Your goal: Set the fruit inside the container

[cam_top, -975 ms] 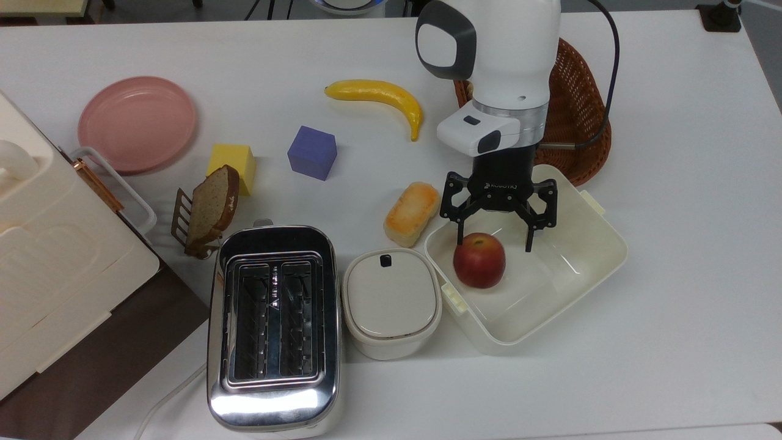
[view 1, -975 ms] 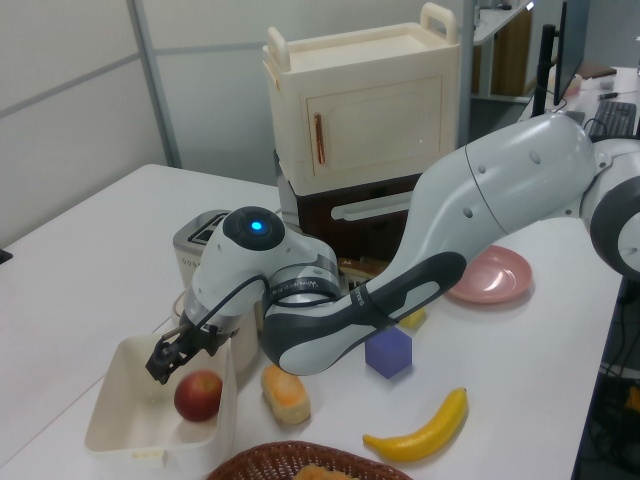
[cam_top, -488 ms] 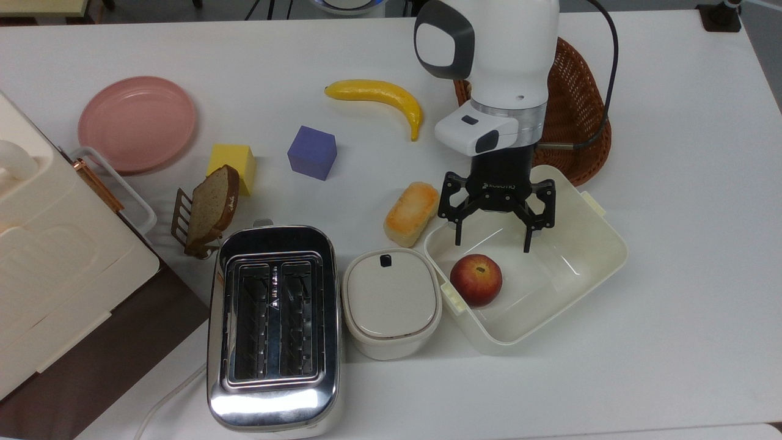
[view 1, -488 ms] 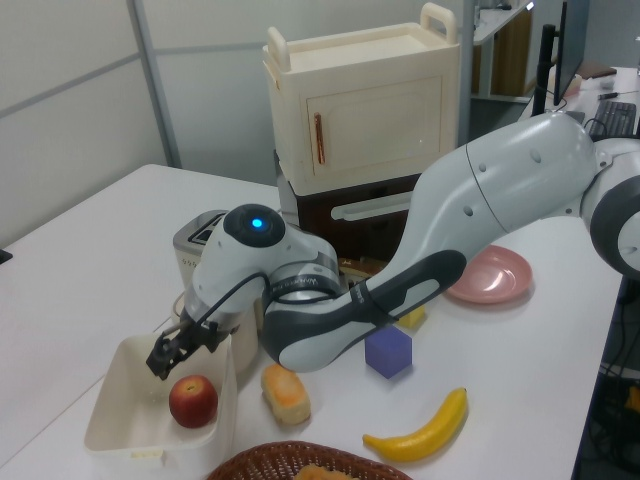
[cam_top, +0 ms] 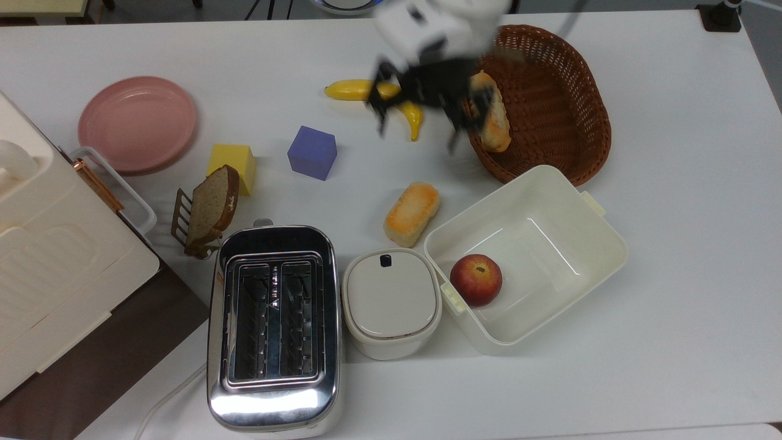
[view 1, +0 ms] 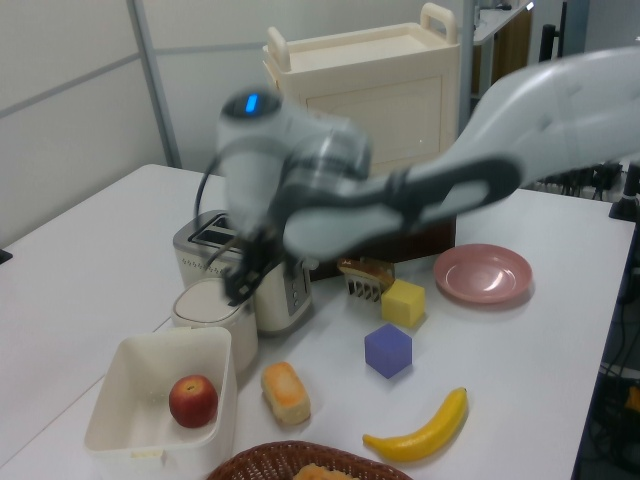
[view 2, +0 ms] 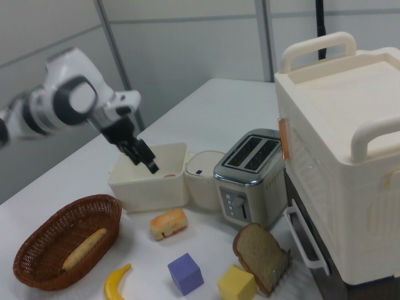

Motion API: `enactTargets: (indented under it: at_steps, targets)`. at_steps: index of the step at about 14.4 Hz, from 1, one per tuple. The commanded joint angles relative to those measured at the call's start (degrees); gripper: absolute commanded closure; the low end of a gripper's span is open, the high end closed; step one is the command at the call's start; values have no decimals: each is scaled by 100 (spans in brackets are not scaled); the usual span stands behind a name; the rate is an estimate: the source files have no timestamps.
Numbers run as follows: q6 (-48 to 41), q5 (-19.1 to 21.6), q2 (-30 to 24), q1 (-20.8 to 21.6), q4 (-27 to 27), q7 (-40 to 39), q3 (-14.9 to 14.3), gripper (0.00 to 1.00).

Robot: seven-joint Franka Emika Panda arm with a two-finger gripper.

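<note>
The fruit (cam_top: 476, 280), red with a yellowish blush, rests alone on the floor of the container (cam_top: 550, 241), near the corner by the white pot. My gripper (cam_top: 417, 139) hangs open and empty, high above the banana and the basket's rim, well clear of the container. In the left view the gripper (view 1: 238, 290) hovers in front of the toaster, above the white pot. In the right view the gripper (view 2: 145, 161) is over the container (view 2: 150, 192), and a red sliver of the fruit (view 2: 170, 176) peeks over its wall.
A wicker basket (cam_top: 550, 85) with a bread roll (cam_top: 493, 122) stands behind the container. The banana (cam_top: 360, 90), a bun (cam_top: 412, 212), purple cube (cam_top: 312, 153), yellow cube (cam_top: 235, 160), lidded pot (cam_top: 391, 299), toaster (cam_top: 273, 324) and pink plate (cam_top: 137, 122) lie around.
The fruit dropped from between the fingers and settled on the container's floor. The open gripper then rose and swung away toward the banana and the basket.
</note>
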Motion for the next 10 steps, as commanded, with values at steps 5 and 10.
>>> enactTargets:
  at_steps: [5,10]
  targets:
    - [-2140,784,-1521,-87,-165,-1940,-1448,0]
    - [-2090,1223,-1460,-140,-253,-1949,-1581,0]
